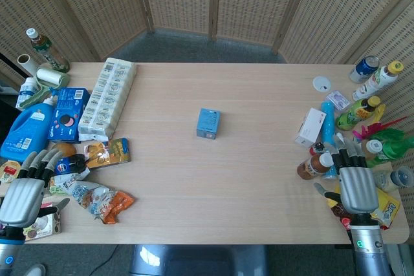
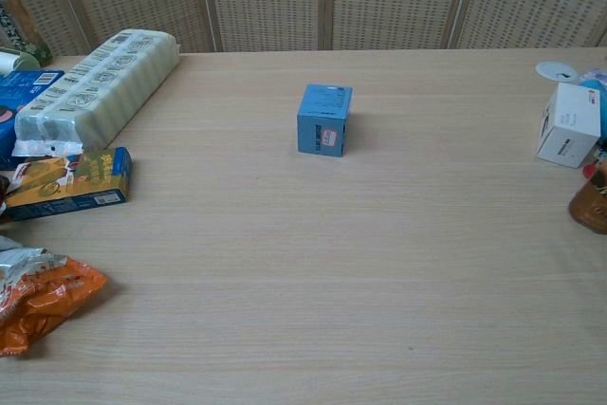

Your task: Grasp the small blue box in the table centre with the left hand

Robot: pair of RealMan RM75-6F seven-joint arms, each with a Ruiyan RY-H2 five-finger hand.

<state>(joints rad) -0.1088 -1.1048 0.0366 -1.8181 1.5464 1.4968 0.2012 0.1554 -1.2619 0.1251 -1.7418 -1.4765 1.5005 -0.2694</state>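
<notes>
The small blue box [image 1: 208, 123] stands alone at the table's centre; the chest view shows the small blue box [image 2: 324, 119] with a pale label on its near face. My left hand [image 1: 26, 192] rests at the near left corner, over the snack packets, fingers apart and holding nothing, far from the box. My right hand [image 1: 355, 184] sits at the near right edge beside the bottles, fingers spread and empty. Neither hand appears in the chest view.
On the left lie a long pack of tissues [image 1: 107, 98], a blue detergent bottle [image 1: 24, 132], an Oreo box [image 1: 68, 113], an orange-blue carton [image 2: 68, 183] and an orange packet [image 2: 43, 298]. A white box [image 1: 311, 127] and several bottles [image 1: 365, 109] crowd the right.
</notes>
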